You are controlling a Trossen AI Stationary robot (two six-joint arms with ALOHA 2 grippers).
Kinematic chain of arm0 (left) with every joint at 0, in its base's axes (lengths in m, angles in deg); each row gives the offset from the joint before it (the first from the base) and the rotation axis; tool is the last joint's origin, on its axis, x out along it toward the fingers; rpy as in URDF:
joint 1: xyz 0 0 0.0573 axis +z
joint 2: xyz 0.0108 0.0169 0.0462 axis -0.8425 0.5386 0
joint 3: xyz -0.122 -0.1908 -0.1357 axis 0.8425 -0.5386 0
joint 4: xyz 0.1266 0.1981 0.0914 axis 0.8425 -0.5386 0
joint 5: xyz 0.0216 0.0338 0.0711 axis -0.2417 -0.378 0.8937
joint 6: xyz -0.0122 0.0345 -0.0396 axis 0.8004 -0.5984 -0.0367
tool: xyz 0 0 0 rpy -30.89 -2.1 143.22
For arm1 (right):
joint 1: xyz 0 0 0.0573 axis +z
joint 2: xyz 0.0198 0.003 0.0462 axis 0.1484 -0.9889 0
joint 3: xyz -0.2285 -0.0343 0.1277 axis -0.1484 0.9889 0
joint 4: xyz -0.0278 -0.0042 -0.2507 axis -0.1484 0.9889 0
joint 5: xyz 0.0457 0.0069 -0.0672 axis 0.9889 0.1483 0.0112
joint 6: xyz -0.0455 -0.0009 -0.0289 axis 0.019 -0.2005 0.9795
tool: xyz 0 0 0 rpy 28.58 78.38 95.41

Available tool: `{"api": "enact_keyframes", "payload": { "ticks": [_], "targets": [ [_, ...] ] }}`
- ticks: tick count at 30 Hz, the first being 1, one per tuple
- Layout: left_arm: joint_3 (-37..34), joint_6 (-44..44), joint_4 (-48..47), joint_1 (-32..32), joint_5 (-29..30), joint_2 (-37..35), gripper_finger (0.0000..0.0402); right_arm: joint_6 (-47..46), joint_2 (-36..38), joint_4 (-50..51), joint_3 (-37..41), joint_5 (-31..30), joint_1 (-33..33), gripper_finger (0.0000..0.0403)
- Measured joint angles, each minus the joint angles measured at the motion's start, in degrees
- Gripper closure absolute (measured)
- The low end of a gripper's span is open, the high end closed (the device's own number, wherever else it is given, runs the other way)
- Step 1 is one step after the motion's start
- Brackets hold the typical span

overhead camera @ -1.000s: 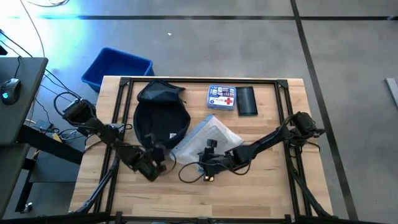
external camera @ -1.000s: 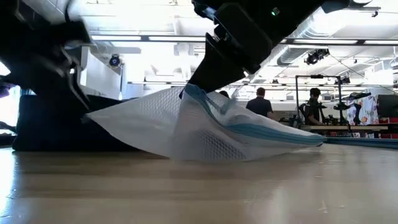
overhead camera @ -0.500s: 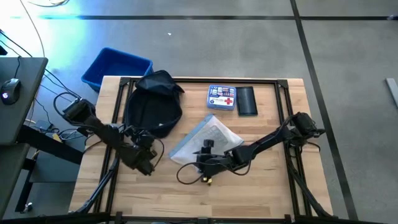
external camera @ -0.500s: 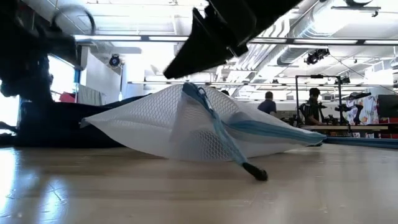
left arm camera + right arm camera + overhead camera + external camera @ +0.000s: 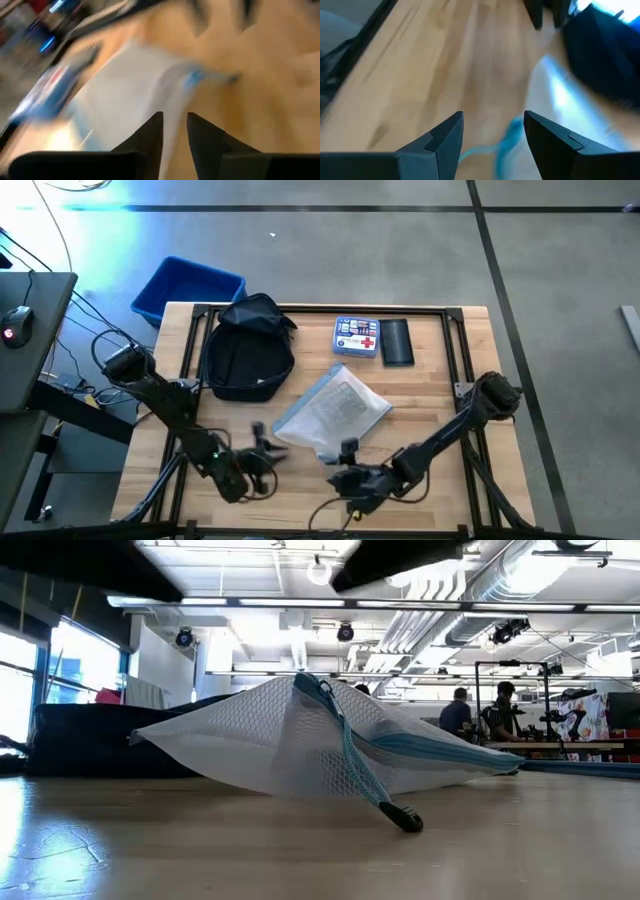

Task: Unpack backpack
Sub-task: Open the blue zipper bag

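**Seemingly near the end: three items out, backpack set aside**

Apparently, most of the unpacking is done. The backpack (image 5: 246, 356) is seen lying on the far left part of the table (image 5: 440, 395), slumped and flattened, just in front of the blue bin (image 5: 187, 288) that stands on the floor beyond the table's edge. Whether anything is left inside cannot be told, since its opening is not shown clearly.

Three things are laid out on the wood. A white mesh pouch (image 5: 333, 412) with a blue zipper is spread near the middle of the table; in the low view its zipper pull (image 5: 398, 815) is seen hanging down onto the table top. Farther back, a first-aid kit (image 5: 357, 338) and a small black pouch (image 5: 398, 342) are set side by side, well apart from the backpack.

Neither arm is engaged with anything. The left gripper (image 5: 174, 131) is held near the front left of the table, its fingers parted by only a narrow gap and nothing between them. The right gripper (image 5: 493, 131) is placed near the front middle, its fingers spread with bare wood and the zipper's blue tape visible between them, nothing pinched.

What is judged to be left: a check of the backpack for further contents, if any remain.
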Motion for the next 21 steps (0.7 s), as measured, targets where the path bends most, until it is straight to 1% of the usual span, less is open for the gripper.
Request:
{"api": "enact_keyframes", "payload": {
  "ticks": [2,4,6,8,11,15,17,19,21],
  "targets": [
    [-0.02,-9.88,8.87,1.92,-4.05,3.35,0.0336,-3.71,-0.05,0.78,0.75,-0.26,1.17,0.0210],
    [0.71,-16.71,12.81,3.84,-5.26,6.86,0.0332,-5.56,-0.05,0.77,1.65,-2.01,2.16,0.0210],
    [2.76,-20.79,13.00,5.44,-5.55,10.04,0.0323,-6.32,-0.09,0.75,2.64,-5.22,2.91,0.0210],
    [5.22,-23.07,11.14,6.93,-5.38,12.74,0.0309,-6.24,-0.09,0.49,3.67,-8.21,3.36,0.0210],
    [9.27,-23.90,5.43,8.66,-4.96,16.41,0.0283,-6.57,-0.10,0.52,4.93,-10.61,3.06,0.0210],
    [14.06,-20.05,-1.59,10.11,-4.90,20.01,0.0250,-8.77,-0.12,0.33,6.40,-8.95,2.30,0.0210],
    [15.01,-18.39,-3.41,10.54,-5.03,21.51,0.0242,-8.79,-0.12,-1.35,6.93,-6.27,1.83,0.0210],
    [15.41,-18.96,-3.57,10.54,-6.29,22.37,0.0243,-8.46,-0.12,-3.37,7.45,-2.89,1.34,0.0210],
    [15.94,-20.15,-3.43,10.35,-6.39,22.76,0.0263,-7.71,-0.12,-5.53,7.82,0.17,0.79,0.0210]
  ]
}}
